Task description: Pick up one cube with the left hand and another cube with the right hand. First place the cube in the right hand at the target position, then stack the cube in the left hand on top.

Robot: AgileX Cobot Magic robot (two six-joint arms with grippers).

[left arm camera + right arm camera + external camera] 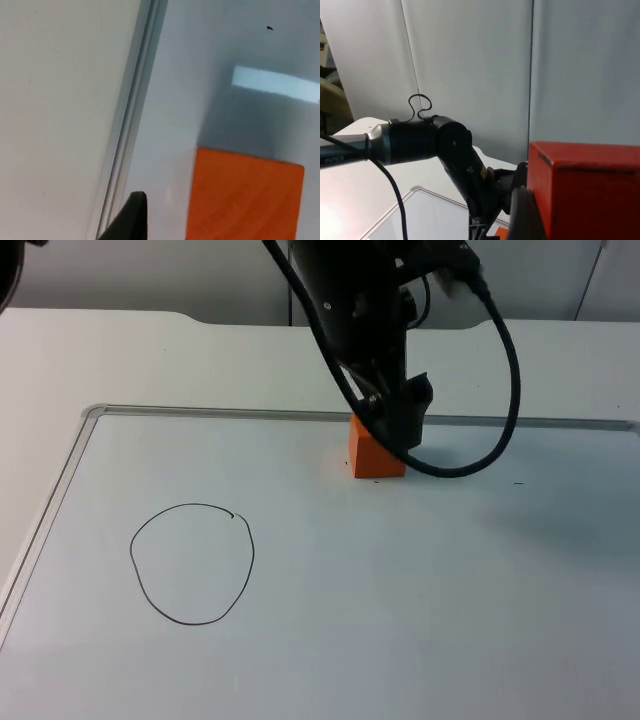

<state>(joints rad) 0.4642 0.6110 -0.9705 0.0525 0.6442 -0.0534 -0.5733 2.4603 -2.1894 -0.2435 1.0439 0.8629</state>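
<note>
An orange cube (pixel 374 454) rests on the whiteboard near its far rim. My left gripper (pixel 392 432) is lowered over it from behind. In the left wrist view one black fingertip (pixel 131 217) stands beside the orange cube (pixel 246 197) with a gap between them, so the jaws are open. My right gripper (pixel 582 220) is held up high, shut on a red cube (pixel 585 187), with a black finger (pixel 524 215) pressed against its side. A hand-drawn black circle (pixel 192 563) marks the board at the front left.
The whiteboard's metal rim (pixel 200 412) runs along the far side and down the left (pixel 45 510). White table lies beyond it, then the grey partition (pixel 470 60). The left arm (pixel 420 142) reaches down in the right wrist view.
</note>
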